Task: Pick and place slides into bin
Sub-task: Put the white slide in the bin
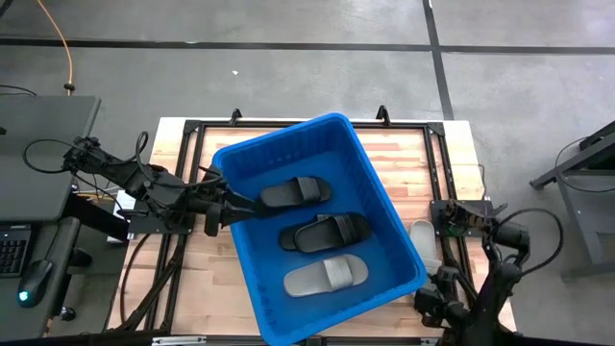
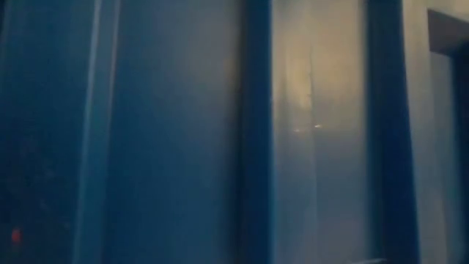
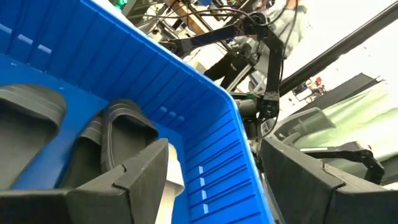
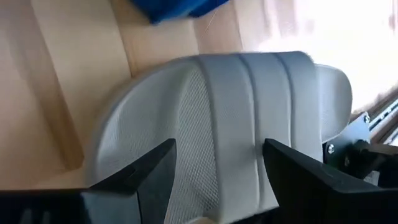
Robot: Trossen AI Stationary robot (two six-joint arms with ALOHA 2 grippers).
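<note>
The blue bin (image 1: pixel 255 259) stands askew on the wooden table and fills the low view (image 2: pixel 183 132). Two black slides (image 1: pixel 296 192) (image 1: pixel 327 232) and a pale grey slide (image 1: pixel 327 277) lie on its floor. Another pale slide (image 1: pixel 423 235) lies on the table by the bin's right wall. My left gripper (image 1: pixel 240 207) is open at the bin's left wall. My right gripper (image 1: pixel 429 283) is open over the outer pale slide (image 4: pixel 236 124), one finger toward each side of its ribbed strap. My left gripper (image 3: pixel 214 180) has one finger inside the bin and one outside, with the left wall's rim (image 3: pixel 239 134) between them. I cannot tell whether either finger touches the wall. My right gripper (image 4: pixel 217 180) points down at the slide's strap (image 4: pixel 217 106); whether it touches, I cannot tell.
Black frame rails (image 1: pixel 437 173) run along the table's edges. Bare wood (image 1: pixel 404 159) shows right of the bin and at the table's far side. Grey floor surrounds the table; a desk with cables (image 1: pixel 38 135) stands at the left.
</note>
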